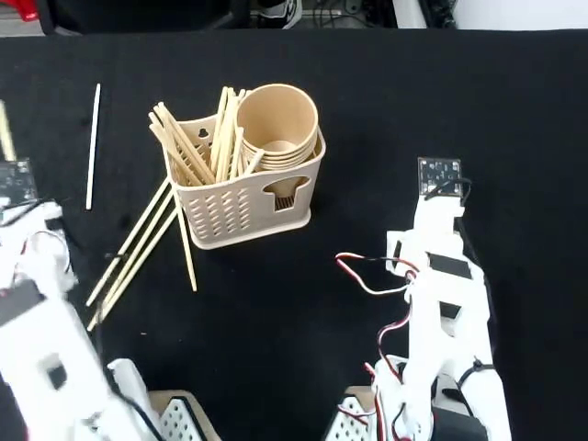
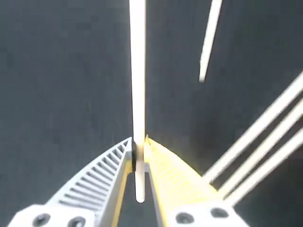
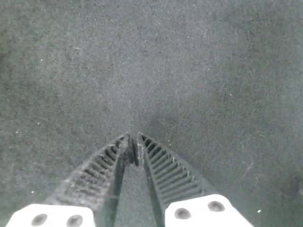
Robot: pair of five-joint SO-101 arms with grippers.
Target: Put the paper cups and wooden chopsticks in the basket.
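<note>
Paper cups (image 1: 278,119) sit nested in the basket (image 1: 241,209) beside several chopsticks (image 1: 188,142), more chopsticks (image 1: 133,253) lean against it on the desk (image 1: 441,101), the left hand (image 2: 138,147) clamps one chopstick (image 2: 137,71), and the right hand (image 3: 133,144) is pressed together.

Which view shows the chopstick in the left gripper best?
The left wrist view: the chopstick runs between the left gripper's shut fingers. The high view catches a short stretch at the left edge. The right wrist view faces black cloth.
</note>
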